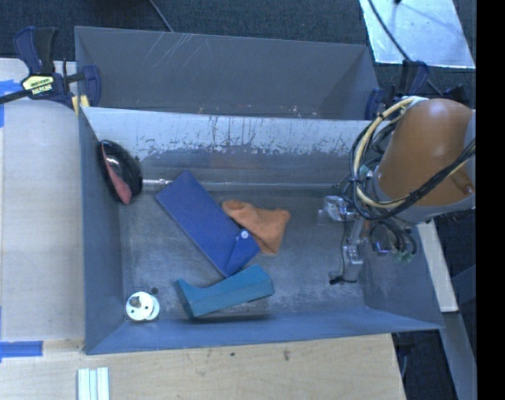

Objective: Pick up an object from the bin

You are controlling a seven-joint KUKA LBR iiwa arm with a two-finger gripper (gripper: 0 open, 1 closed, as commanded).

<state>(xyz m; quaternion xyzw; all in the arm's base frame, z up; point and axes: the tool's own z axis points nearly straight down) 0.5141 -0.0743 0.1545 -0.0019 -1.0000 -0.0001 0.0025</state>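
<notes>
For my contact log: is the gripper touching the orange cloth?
Apart. The camera view shows a stretch of bare bin floor between the gripper and the orange cloth.

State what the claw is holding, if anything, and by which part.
Nothing visible: the claw hangs over bare bin floor at the right, clear of the orange cloth.

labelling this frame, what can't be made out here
- camera view: small white round thing, lower left corner, too small to identify
- black and pink oval thing at left wall: kind unclear, too small
- right side of grey metal bin: hidden under arm's orange cover
</notes>
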